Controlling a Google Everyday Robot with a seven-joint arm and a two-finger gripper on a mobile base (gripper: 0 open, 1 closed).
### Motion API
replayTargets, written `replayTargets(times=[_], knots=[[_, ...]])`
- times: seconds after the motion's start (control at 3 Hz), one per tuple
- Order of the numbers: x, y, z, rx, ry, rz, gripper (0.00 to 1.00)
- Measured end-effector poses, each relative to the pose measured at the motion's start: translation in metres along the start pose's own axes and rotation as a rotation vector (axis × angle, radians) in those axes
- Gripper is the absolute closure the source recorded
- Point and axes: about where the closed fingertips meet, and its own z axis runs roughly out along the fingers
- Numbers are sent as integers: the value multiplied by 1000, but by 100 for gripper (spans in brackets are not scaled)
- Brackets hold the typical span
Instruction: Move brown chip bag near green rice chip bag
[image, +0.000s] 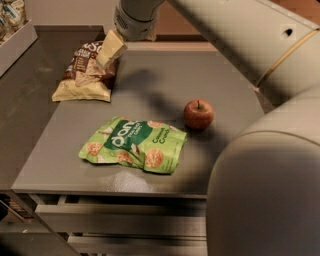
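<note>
A grey table top (215, 75) holds a green rice chip bag (134, 145) lying flat near the front edge, with a red apple (198, 114) just beyond its far right corner. The brown chip bag (82, 77) lies well apart from the green bag, behind it and to the left. The robot's gripper (111, 49) hangs over the brown bag's far right corner, farther still from the green bag; it is open.
</note>
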Motion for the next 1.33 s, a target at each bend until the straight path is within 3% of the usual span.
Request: replayTargets(times=[0.33, 0.67, 1.0, 1.33], knots=[[-2, 13, 25, -43, 47, 66, 0], [-9, 30, 39, -127, 69, 117, 0], [-12, 43, 51, -242, 49, 166, 0], [-13, 47, 52, -263, 49, 172, 0]])
